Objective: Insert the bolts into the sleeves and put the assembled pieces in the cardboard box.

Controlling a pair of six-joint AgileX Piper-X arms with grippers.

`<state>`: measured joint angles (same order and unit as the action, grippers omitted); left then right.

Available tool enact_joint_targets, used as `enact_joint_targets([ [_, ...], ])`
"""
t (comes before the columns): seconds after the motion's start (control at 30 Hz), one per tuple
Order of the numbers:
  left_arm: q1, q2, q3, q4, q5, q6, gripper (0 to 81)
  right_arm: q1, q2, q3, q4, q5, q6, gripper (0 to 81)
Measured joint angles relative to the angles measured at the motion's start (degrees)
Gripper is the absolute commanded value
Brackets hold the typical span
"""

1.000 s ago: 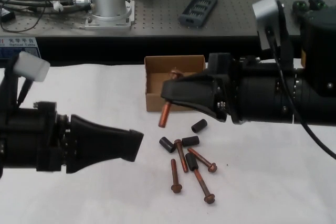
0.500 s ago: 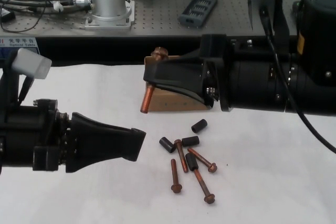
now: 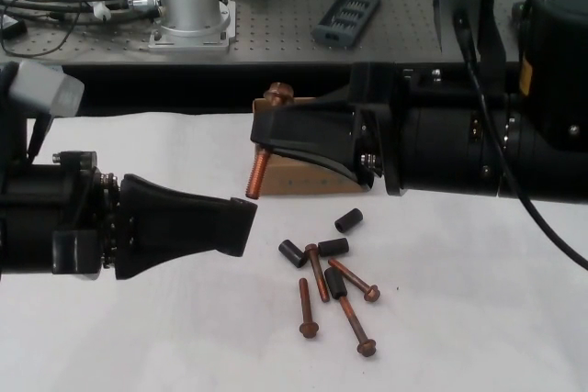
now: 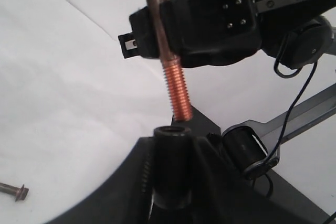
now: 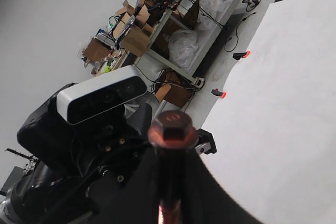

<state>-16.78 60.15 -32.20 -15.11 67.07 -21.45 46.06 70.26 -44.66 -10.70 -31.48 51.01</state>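
Bolt (image 4: 164, 51) near-upright, head up, threaded tip toward sleeve (image 4: 172, 166)

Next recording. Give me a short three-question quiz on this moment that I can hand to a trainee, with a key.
1. True or false: the right gripper holds a copper bolt with its head up and its threaded end down.
2. What does the left gripper hold? A) a black sleeve B) a second bolt C) nothing
3. Fill in the number: ___ loose bolts lie on the white sheet.
Key: 1 true; 2 A; 3 four.
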Motion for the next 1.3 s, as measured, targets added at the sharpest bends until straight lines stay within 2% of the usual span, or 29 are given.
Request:
enact_joint_targets([
  [0.83, 0.0, 0.0, 0.0, -0.48, 0.41, -2.8, 0.6, 0.1, 0.0, 0.0, 0.0, 0.0, -0.4, 2.8],
  [1.3, 0.0, 0.0, 0.32, -6.11, 0.41, -5.94, 0.6, 1.35, 0.0, -0.13, -0.51, 0.6, -0.4, 2.8],
])
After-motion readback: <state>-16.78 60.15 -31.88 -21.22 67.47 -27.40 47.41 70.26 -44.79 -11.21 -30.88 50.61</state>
